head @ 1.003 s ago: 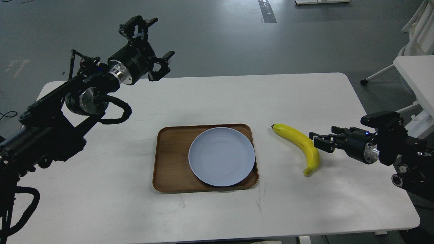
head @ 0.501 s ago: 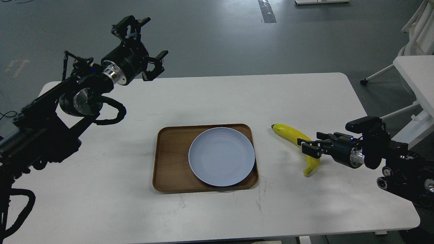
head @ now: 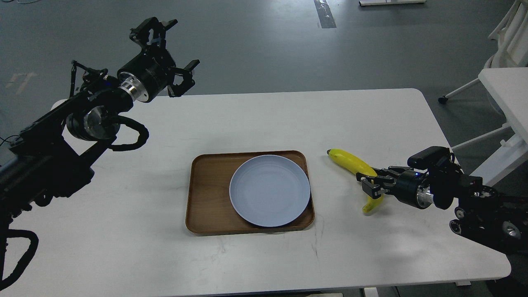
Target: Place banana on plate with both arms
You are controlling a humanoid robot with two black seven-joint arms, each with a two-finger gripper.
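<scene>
The yellow banana (head: 348,160) lies on the white table, right of the plate, its dark tip pointing to the back left. The pale blue-grey plate (head: 269,190) rests empty on a brown wooden tray (head: 208,194) at the table's middle. My right gripper (head: 370,184) comes in low from the right. Its fingers are spread and straddle the banana's middle, hiding part of it. My left gripper (head: 175,51) is open and empty, raised high over the table's back left corner, far from the plate and banana.
The white table (head: 264,119) reaches its right edge close behind my right arm. A second white table (head: 505,88) and a white chair frame stand on the grey floor at the far right.
My right gripper has moved left onto the banana's middle, and the banana has shifted slightly left. My left arm has drawn back a little toward the left.
</scene>
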